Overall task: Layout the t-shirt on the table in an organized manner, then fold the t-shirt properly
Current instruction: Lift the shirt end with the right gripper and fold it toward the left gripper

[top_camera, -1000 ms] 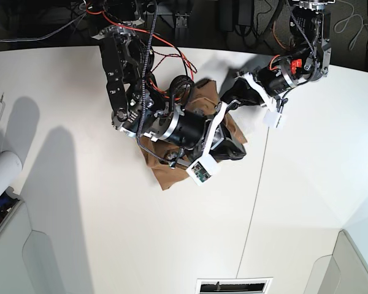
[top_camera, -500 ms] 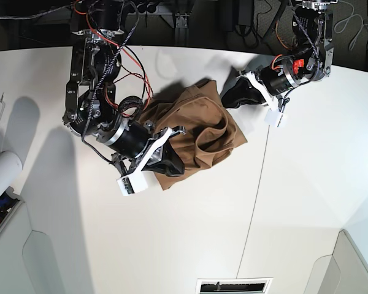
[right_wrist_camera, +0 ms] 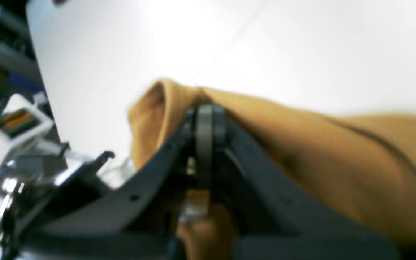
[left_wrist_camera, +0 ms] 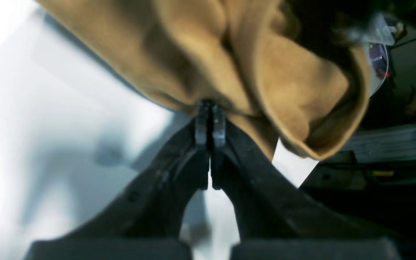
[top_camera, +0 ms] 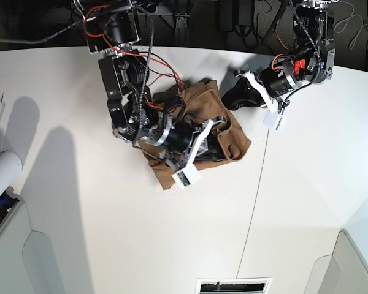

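The tan-brown t-shirt [top_camera: 193, 113] lies crumpled in a heap on the white table [top_camera: 98, 202], near its far middle. My left gripper [top_camera: 227, 101] is at the heap's far right edge. In the left wrist view it [left_wrist_camera: 211, 108] is shut on a fold of the t-shirt [left_wrist_camera: 265, 72], with the table [left_wrist_camera: 49, 108] below. My right gripper [top_camera: 219, 146] reaches over the heap to its near middle. In the right wrist view it [right_wrist_camera: 206, 112] is shut on a bunched edge of the t-shirt [right_wrist_camera: 320, 144], held a little above the table [right_wrist_camera: 265, 43]. The neckline and tag are hidden.
A thin dark seam [top_camera: 256, 196] runs down the table right of the shirt. A white roll [top_camera: 0, 177] lies at the left edge. Light grey panels sit at the near left [top_camera: 24, 251] and near right [top_camera: 349, 263] corners. A vent [top_camera: 233, 286] is at the front edge.
My right arm swung out to the shirt's left side, then back to the right across it, and the fabric is bunched up again. My left arm has hardly moved.
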Tool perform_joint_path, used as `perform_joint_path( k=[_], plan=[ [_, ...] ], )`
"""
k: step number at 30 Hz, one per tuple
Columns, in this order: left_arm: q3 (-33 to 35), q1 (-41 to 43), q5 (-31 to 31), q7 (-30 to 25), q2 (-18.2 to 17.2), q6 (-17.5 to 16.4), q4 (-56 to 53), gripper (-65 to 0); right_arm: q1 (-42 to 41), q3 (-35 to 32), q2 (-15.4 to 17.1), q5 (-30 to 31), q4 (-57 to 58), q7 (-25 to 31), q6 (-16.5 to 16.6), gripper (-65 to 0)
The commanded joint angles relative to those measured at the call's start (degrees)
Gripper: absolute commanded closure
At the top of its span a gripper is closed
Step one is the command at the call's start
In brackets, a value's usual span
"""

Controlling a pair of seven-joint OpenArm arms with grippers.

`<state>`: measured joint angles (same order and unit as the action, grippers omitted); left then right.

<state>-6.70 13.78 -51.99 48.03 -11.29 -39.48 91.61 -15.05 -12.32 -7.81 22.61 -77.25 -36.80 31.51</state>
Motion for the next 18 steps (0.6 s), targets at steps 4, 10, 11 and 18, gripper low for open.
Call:
perform_joint_path(
  k=[4,10,11,18],
  plan=[
    [-0.4,-0.4,-0.9,-1.0,-0.3,-0.5,1.0,0.0,-7.0,-4.6,-0.9,0.7,0.7,2.6,0.3,0.0],
    [-7.7,-0.4,-1.4,-0.3,-0.3,-0.5,2.4,0.0,-9.1,-3.3,-0.9,0.3,-1.2,-1.1,0.2,0.0],
    [-9.4,-0.4,-2.3,0.1,-0.3,-0.5,3.2,0.0,-8.9,-2.3,-0.8,0.3,-2.0,-1.8,0.2,0.0],
    [-13.0,-0.1,-6.1,2.9,-0.3,-0.5,11.6,0.0,-8.3,8.5,-0.8,0.3,-4.2,-2.9,0.2,0.0]
  ],
)
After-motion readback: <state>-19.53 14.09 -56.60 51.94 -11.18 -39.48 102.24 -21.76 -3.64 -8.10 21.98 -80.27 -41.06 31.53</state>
